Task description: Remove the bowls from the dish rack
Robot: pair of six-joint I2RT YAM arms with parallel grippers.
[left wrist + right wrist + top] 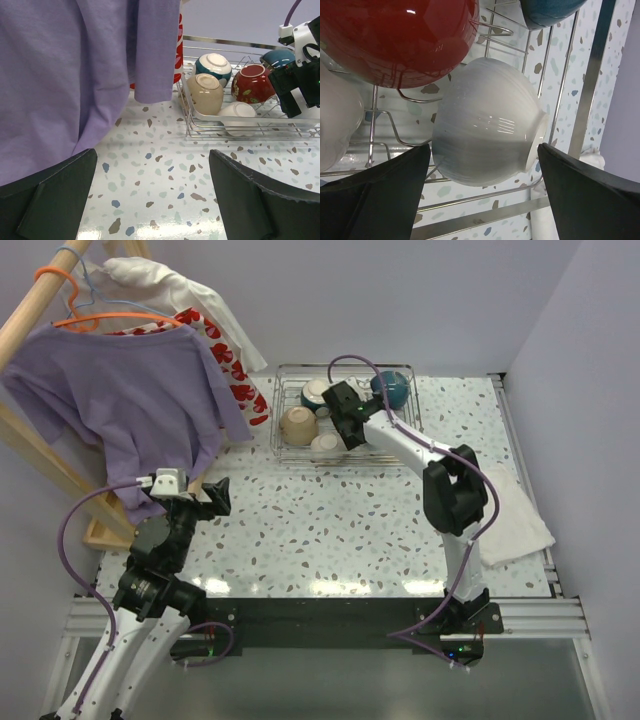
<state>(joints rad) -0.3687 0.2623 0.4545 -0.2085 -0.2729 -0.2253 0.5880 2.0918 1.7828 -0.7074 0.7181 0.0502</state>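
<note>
The silver wire dish rack (346,367) stands at the back of the table. In it the top view shows a teal-and-white bowl (316,392), a tan bowl (297,426), a cream bowl (325,446) and a teal bowl (391,388). My right gripper (349,418) reaches into the rack, hiding the dark red bowl there. In the right wrist view it (482,185) is open, fingers either side of a white bowl (490,122) lying on its side, below the dark red bowl (395,40). My left gripper (152,180) is open and empty, high over the table.
A purple shirt (130,390) hangs from a wooden clothes stand (40,300) at the left, close to my left arm. A red-and-white cloth (225,360) hangs beside the rack. A white towel (515,515) lies at the right edge.
</note>
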